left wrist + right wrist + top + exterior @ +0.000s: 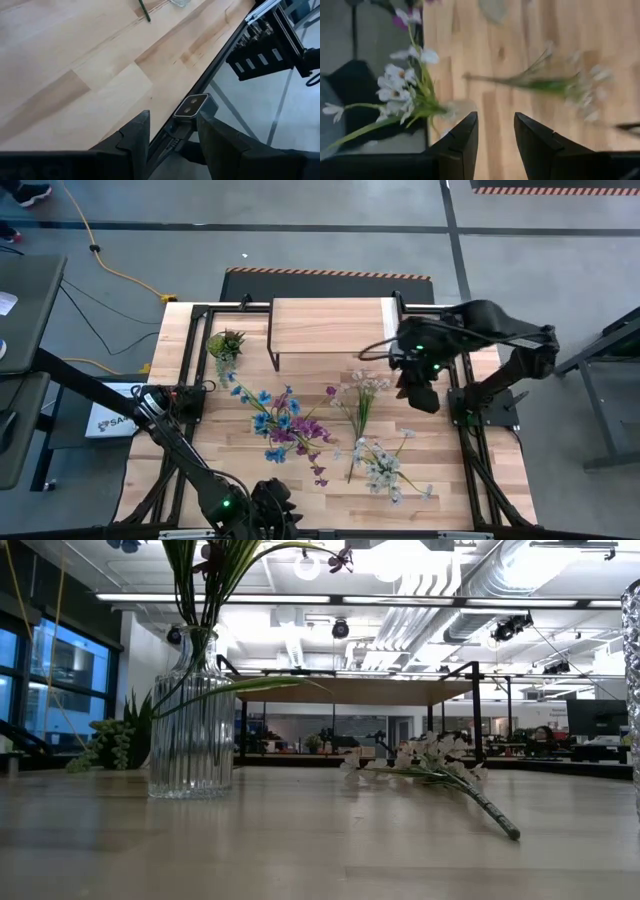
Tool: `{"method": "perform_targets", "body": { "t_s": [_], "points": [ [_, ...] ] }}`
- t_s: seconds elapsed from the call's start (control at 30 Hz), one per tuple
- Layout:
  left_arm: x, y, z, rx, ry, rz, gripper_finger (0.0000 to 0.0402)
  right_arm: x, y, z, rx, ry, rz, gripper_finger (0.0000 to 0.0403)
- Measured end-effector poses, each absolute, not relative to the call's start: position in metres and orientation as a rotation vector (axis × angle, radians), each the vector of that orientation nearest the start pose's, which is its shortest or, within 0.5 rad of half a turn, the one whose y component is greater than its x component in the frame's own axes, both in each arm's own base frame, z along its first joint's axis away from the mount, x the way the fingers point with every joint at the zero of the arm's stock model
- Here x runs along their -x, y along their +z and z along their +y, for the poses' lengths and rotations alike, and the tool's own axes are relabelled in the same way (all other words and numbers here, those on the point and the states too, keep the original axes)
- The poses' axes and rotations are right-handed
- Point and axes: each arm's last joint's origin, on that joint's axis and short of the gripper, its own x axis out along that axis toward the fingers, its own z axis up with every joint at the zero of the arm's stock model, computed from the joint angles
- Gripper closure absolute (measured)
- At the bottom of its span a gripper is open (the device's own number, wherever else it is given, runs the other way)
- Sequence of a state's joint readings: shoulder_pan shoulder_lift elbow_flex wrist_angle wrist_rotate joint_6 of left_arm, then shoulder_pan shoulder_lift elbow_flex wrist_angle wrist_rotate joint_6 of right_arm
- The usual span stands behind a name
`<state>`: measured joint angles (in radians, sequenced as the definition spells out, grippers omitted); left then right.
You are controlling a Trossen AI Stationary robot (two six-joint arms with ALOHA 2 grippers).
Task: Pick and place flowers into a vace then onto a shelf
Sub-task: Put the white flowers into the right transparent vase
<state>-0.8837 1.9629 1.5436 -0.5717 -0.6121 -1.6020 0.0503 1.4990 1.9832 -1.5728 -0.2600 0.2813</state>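
A ribbed glass vase [190,740] stands mid-table with blue and purple flowers [283,428] in it. One white spray [358,405] [430,762] lies flat on the planks, its blossoms toward the shelf [330,328] and its stem end toward the near edge. A second pale bunch [383,468] [402,92] sits near right. My right gripper [420,395] [495,116] hangs open above the table, right of the lying spray [555,82], with nothing between its fingers. My left gripper [268,510] [172,114] waits open over the near edge.
A small spiky potted plant [226,342] stands left of the shelf. Black frame rails [465,430] border the table. A small camera block [191,106] is fixed to the near edge. Ribbed glass [632,690] shows at the low view's right edge. Bare planks [190,470] lie near left.
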Motion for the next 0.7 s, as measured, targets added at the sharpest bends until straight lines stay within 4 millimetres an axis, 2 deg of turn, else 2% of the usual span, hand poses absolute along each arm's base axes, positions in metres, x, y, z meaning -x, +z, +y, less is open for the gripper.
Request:
{"method": "perform_targets", "body": {
  "t_s": [0.13,0.4,0.7],
  "points": [
    [-0.278,0.226,-0.313,0.840,0.358,0.698,0.0204,-0.240,0.431,0.006,-0.374,0.209,1.179,0.0284],
    [-0.278,0.225,-0.313,0.840,0.358,0.701,0.0204,-0.245,0.410,-0.014,-0.283,0.294,1.210,0.0284],
    [-0.277,0.224,-0.311,0.816,0.373,0.713,0.0204,-0.250,0.365,-0.011,-0.079,0.390,1.351,0.0284]
  ]
}}
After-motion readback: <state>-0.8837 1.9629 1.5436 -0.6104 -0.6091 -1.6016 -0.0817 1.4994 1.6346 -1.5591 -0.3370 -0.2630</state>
